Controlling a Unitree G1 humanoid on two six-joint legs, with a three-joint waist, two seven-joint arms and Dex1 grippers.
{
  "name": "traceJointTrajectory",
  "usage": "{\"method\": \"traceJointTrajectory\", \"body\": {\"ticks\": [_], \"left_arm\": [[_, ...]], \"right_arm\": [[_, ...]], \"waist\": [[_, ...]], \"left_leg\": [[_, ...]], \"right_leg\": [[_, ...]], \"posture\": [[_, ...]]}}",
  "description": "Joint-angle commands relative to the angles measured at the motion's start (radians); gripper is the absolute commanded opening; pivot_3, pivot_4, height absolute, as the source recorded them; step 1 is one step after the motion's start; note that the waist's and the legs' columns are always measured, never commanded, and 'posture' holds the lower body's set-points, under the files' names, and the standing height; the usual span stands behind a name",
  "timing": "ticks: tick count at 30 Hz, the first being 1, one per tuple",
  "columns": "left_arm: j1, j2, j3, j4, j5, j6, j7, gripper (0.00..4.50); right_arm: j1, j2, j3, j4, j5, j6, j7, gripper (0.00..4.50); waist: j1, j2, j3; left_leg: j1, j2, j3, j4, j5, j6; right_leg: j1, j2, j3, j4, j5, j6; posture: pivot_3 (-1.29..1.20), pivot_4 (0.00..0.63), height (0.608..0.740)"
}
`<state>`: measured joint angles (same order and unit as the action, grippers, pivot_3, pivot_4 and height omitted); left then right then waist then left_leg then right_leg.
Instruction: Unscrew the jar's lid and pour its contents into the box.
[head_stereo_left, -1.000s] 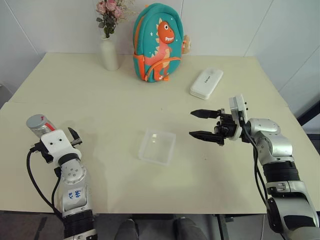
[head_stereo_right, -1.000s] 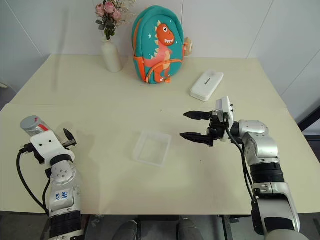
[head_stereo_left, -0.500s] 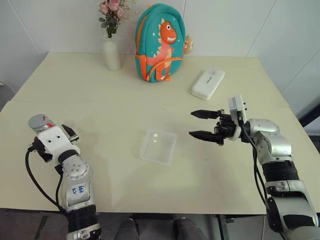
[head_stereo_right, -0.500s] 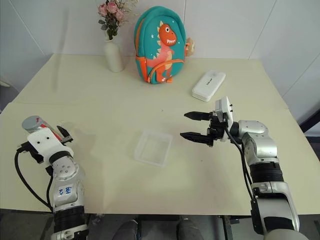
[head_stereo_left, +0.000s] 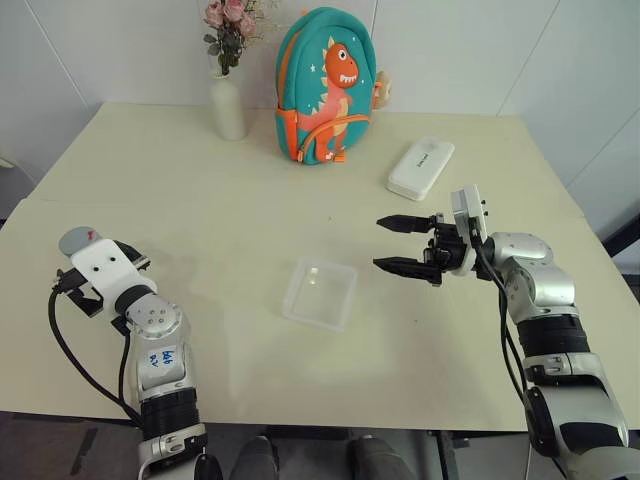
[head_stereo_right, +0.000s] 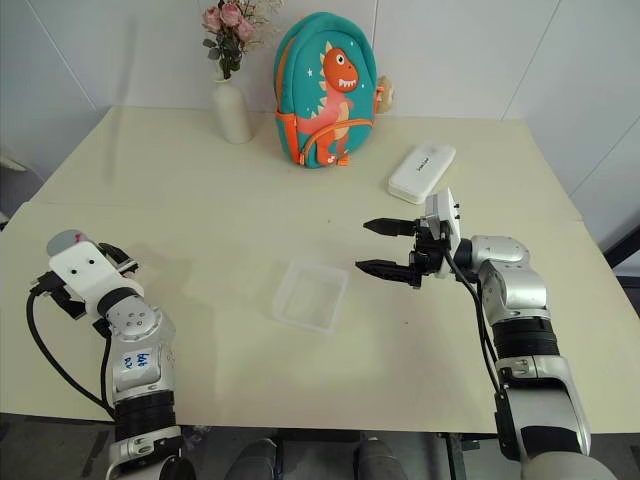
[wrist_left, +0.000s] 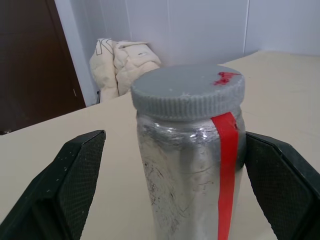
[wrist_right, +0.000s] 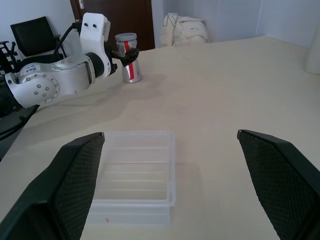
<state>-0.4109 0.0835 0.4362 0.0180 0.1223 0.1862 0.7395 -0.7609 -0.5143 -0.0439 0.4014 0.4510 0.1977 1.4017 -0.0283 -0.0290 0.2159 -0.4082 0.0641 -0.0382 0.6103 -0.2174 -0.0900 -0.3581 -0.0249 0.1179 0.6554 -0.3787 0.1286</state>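
1. The jar (wrist_left: 192, 165) stands upright near the table's left edge, its grey lid (wrist_left: 188, 90) screwed on, a red tape strip running down one side. I cannot make out the contents through the wall.
2. My left gripper (wrist_left: 175, 185) has the jar between its fingers, which stand wide apart with a gap on the left side only; nothing is clamped yet.
3. My right gripper (head_stereo_left: 398, 243) hangs above the table just beside the box (head_stereo_left: 320, 293), fingers spread and empty.
4. The box lies at mid-table, well apart from the jar.
5. Risks, in my judgement: closing off-centre could tip the jar toward the nearby table edge; a weak grip would let the jar spin with the lid.
6. Count: one jar, one lid, one box, one vase (head_stereo_left: 228, 104), one backpack (head_stereo_left: 327, 85), one white case (head_stereo_left: 420, 167).
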Motion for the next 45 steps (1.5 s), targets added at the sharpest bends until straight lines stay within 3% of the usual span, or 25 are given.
{"method": "traceJointTrajectory", "body": {"ticks": [1, 11, 36, 39, 45], "left_arm": [[-0.031, 0.018, 0.022, 0.02, 0.018, -0.01, 0.039, 4.48], [-0.087, 0.043, 0.038, 0.129, 0.02, -0.018, 0.099, 4.48], [-0.163, 0.077, 0.054, 0.238, -0.005, -0.082, 0.133, 4.48], [-0.169, 0.076, 0.058, 0.249, -0.004, -0.097, 0.142, 3.98], [-0.18, 0.076, 0.056, 0.262, -0.01, -0.115, 0.146, 2.11]], "right_arm": [[-0.024, 0.004, -0.002, -0.001, 0.006, -0.015, 0.013, 4.5], [-0.03, -0.016, -0.012, -0.017, 0.044, 0.048, 0.081, 4.5], [-0.047, 0.008, -0.006, 0.008, 0.014, 0.01, 0.054, 4.5], [-0.046, 0.009, -0.005, 0.008, 0.013, 0.007, 0.052, 4.5], [-0.045, 0.008, -0.009, 0.006, 0.01, 0.006, 0.049, 4.5]], "waist": [[0.0, 0.0, 0.0], [0.0, 0.0, 0.0], [0.001, 0.0, 0.0], [0.001, 0.0, 0.0], [0.001, 0.0, 0.0]], "left_leg": [[0.0, 0.0, 0.0, 0.0, 0.0, 0.0], [0.0, 0.0, 0.0, 0.0, 0.0, 0.0], [-0.001, 0.0, 0.0, 0.001, 0.0, 0.0], [-0.001, 0.0, 0.0, 0.001, 0.0, 0.0], [-0.001, 0.0, 0.0, 0.0, 0.0, 0.0]], "right_leg": [[0.0, 0.0, 0.0, 0.0, 0.0, 0.0], [0.0, 0.0, 0.0, 0.0, 0.0, 0.0], [0.0, 0.0, 0.0, 0.0, 0.0, 0.0], [0.0, 0.0, 0.0, 0.0, 0.0, 0.0], [0.0, 0.0, 0.0, 0.0, 0.0, 0.0]], "posture": [[0.0, 0.15, 0.74], [0.0, 0.15, 0.74], [0.0, 0.15, 0.74], [0.0, 0.15, 0.74], [0.0, 0.15, 0.74]]}}
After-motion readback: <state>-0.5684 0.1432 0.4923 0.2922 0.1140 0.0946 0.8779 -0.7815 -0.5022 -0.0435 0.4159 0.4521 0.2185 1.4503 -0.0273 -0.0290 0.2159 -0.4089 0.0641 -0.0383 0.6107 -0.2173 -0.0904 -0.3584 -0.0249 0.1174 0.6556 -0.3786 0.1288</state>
